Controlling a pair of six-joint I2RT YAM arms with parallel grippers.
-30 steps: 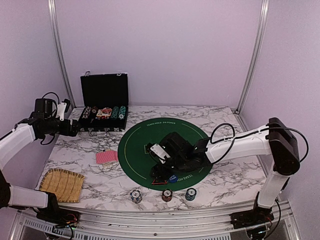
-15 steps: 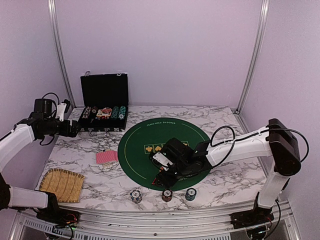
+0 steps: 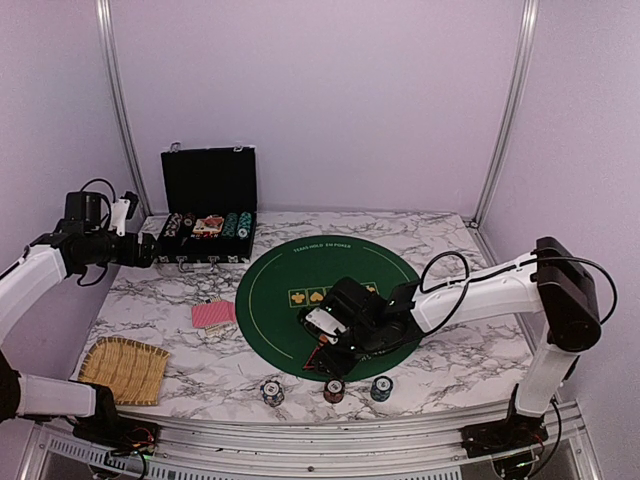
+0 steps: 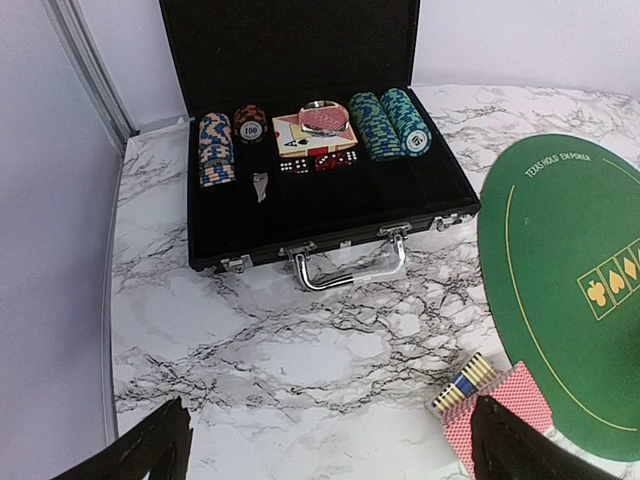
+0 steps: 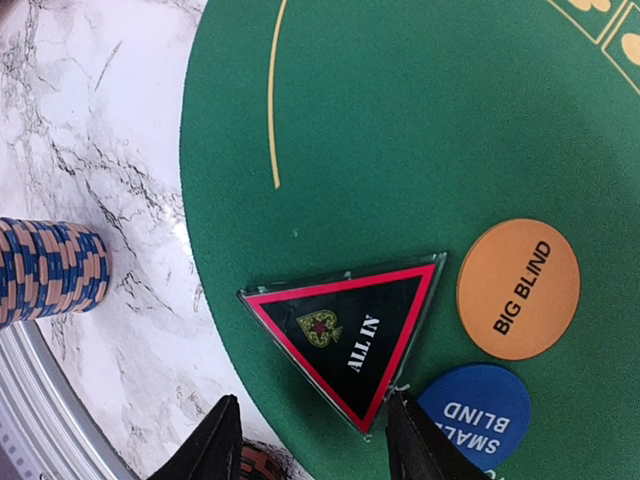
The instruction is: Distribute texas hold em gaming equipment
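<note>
The dark triangular "ALL IN" marker (image 5: pixel 350 335) lies flat near the front edge of the green felt (image 5: pixel 420 120). Beside it lie the orange "BIG BLIND" button (image 5: pixel 518 288) and the blue "SMALL BLIND" button (image 5: pixel 475 420). My right gripper (image 5: pixel 310 450) (image 3: pixel 325 352) is low over the triangle's near corner, jaws apart; one finger (image 5: pixel 415 445) touches its edge and the other stands clear of it. Red-backed cards (image 4: pixel 500 410) (image 3: pixel 213 314) lie left of the felt. Three chip stacks (image 3: pixel 271 390) (image 3: pixel 334 389) (image 3: pixel 381 387) stand along the front. My left gripper (image 4: pixel 330 455) (image 3: pixel 150 250) hovers open and holds nothing.
The open black case (image 4: pixel 300 130) (image 3: pixel 208 215) at the back left holds chip rows, dice and a card deck. A woven straw mat (image 3: pixel 124 368) lies at the front left. A chip stack (image 5: pixel 50 270) stands on the marble left of my right fingers.
My right gripper has moved toward the felt's front edge and come down over the triangular marker, its jaws narrowing. The left arm has shifted only slightly.
</note>
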